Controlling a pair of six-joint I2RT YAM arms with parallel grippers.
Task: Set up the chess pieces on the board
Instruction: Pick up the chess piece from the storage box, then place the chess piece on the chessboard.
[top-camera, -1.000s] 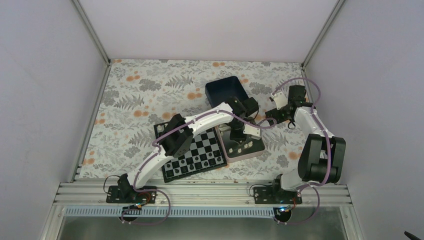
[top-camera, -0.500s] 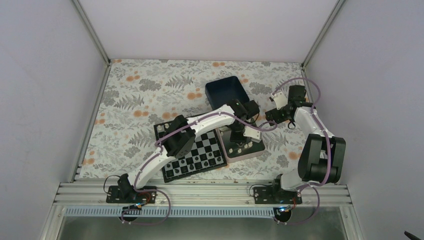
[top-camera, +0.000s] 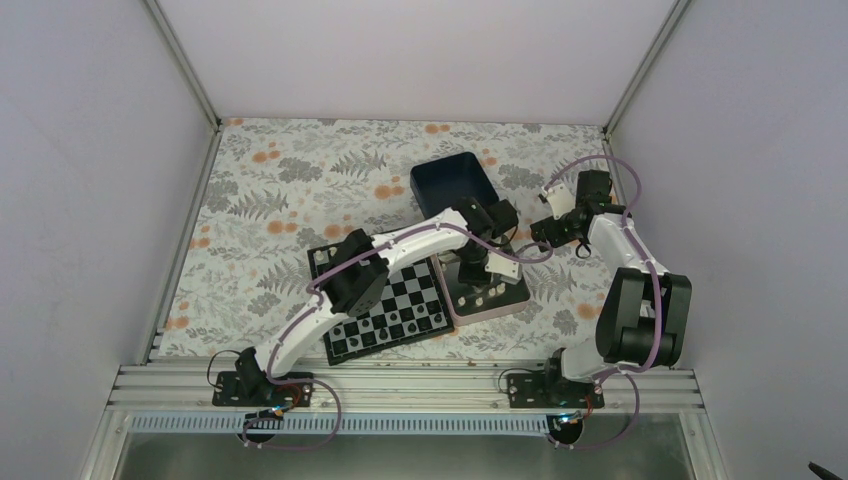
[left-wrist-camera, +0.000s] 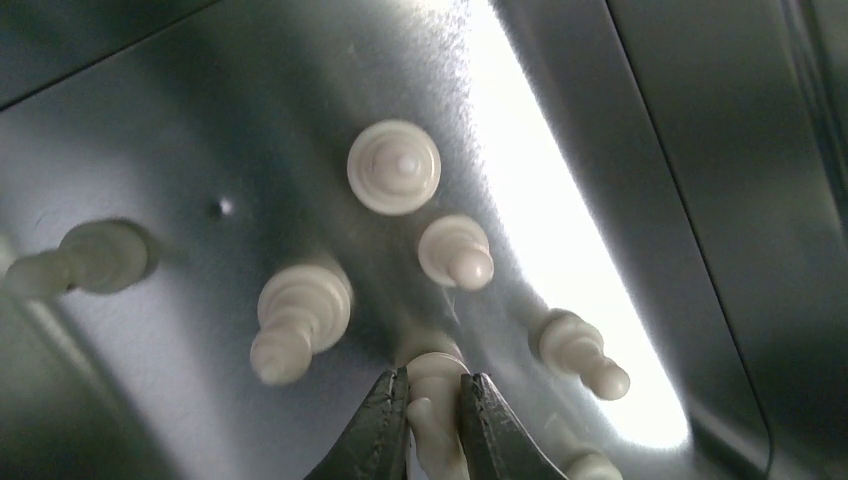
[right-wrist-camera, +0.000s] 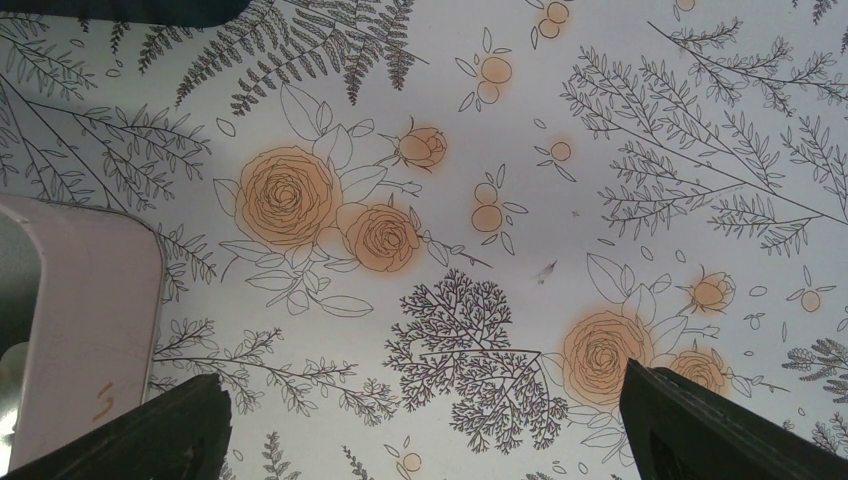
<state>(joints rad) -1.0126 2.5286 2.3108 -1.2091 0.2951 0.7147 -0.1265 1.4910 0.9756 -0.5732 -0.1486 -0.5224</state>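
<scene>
- The left gripper (left-wrist-camera: 432, 425) is reaching down into the silver tin (left-wrist-camera: 650, 200) and is pinching one cream-white chess piece (left-wrist-camera: 437, 385). Its two dark fingers (left-wrist-camera: 385, 430) are pressing close on either side of the piece, leaving only a narrow gap for it.
- The right gripper (right-wrist-camera: 425, 405) is hanging wide apart over bare cloth with nothing between its fingers. One pale corner of the tin is showing at the left edge of its wrist view.
- The floral cloth (top-camera: 290, 200) is covering the whole table, printed with grey ferns and orange roses.
- The board (top-camera: 415, 290) is lying flat near the front of the table, turned slightly askew. The left arm (top-camera: 400, 245) is stretching across its far corner.
- The dark blue box (top-camera: 455, 180) is sitting beyond the board and the tin, nearer the back wall.
- The tin is resting just beside the board's right edge, between the board and the right arm's base.
- The other chess pieces (left-wrist-camera: 393, 167) are standing scattered on the tin's shiny floor. One is standing upright and is seen from above, while several are also standing, seen at a slant, close to the pinched one.
- Tiny black pieces (top-camera: 385, 328) are standing on the board's near rows, too small in the overhead view to tell apart.
</scene>
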